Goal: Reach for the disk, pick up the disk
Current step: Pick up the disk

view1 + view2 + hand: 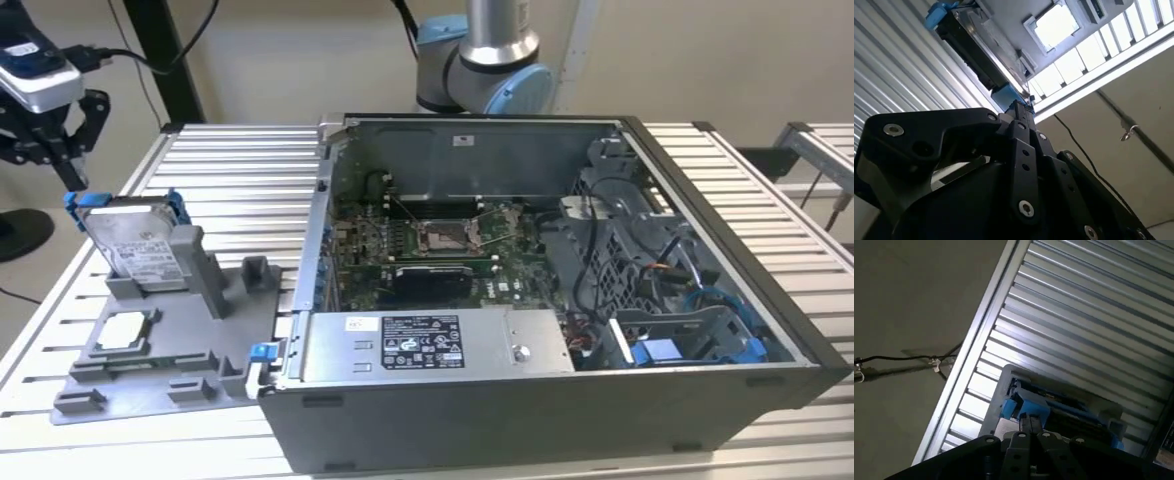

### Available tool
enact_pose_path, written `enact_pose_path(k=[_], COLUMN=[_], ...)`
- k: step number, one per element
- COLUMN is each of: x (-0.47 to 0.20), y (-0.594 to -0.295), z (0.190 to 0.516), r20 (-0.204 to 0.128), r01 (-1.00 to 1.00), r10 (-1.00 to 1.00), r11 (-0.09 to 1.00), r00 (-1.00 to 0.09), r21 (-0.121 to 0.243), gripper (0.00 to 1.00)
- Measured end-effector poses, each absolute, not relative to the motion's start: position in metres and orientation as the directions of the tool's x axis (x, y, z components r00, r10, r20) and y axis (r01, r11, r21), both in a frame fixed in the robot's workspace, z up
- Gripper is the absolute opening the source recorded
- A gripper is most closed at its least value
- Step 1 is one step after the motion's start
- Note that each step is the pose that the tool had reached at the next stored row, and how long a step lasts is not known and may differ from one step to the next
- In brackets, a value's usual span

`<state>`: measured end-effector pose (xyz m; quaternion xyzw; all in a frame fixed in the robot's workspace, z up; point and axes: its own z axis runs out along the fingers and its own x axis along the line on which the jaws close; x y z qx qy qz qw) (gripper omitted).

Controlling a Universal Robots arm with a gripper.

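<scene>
The disk (134, 245) is a silver-grey drive with a white label and blue carrier edges. It stands upright in a grey holder (147, 350) at the exterior view's left. My gripper (74, 178) hangs just above and to the left of the disk's top blue corner, apart from it, and its black fingers look shut on nothing. In both wrist views the closed fingertips (1016, 106) (1029, 422) point toward the blue-edged disk (979, 50) (1064, 407), a short gap away.
An open computer case (721, 190) takes up the middle and right of the slatted metal table (227, 170), with a labelled power-supply box (427, 340) at its front. A small blue bracket (260, 352) sits beside the holder. The arm's base (481, 60) stands behind the case.
</scene>
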<state>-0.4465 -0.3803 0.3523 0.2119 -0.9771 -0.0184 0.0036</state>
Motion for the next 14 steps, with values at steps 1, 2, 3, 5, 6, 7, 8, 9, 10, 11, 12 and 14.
enact_pose_path(k=[1, 2, 3, 5, 6, 7, 8, 9, 10, 11, 12, 14], x=[-0.4465, -0.4465, -0.4465, -0.4465, -0.4465, -0.4465, -0.4465, -0.4465, -0.4465, -0.4465, -0.4465, -0.4465], y=[-0.3803, -0.3803, -0.3803, -0.3803, -0.3803, -0.3803, -0.3803, -0.3804, -0.3804, -0.3804, -0.3804, -0.3804], z=[0.3523, 0.3523, 0.3523, 0.3523, 0.3523, 0.3523, 0.3523, 0.3523, 0.3523, 0.3523, 0.3523, 0.3523], r20=[-0.001, -0.001, -0.001, -0.001, -0.001, -0.001, -0.001, -0.001, -0.001, -0.001, -0.001, -0.001], r01=[-0.431, -0.447, -0.463, -0.495, -0.510, -0.523, -0.537, -0.550, -0.562, -0.574, -0.586, -0.610], r10=[-0.431, -0.448, -0.464, -0.496, -0.510, -0.523, -0.537, -0.550, -0.563, -0.575, -0.587, -0.610], r11=[0.902, 0.894, 0.885, 0.868, 0.859, 0.851, 0.843, 0.834, 0.826, 0.818, 0.809, 0.791], r00=[-0.902, -0.894, -0.886, -0.868, -0.860, -0.852, -0.843, -0.835, -0.827, -0.818, -0.810, -0.792], r21=[0.037, 0.037, 0.037, 0.037, 0.038, 0.038, 0.038, 0.037, 0.037, 0.037, 0.037, 0.037], gripper=[0.00, 0.00, 0.00, 0.00, 0.00, 0.00, 0.00, 0.00, 0.00, 0.00, 0.00, 0.00])
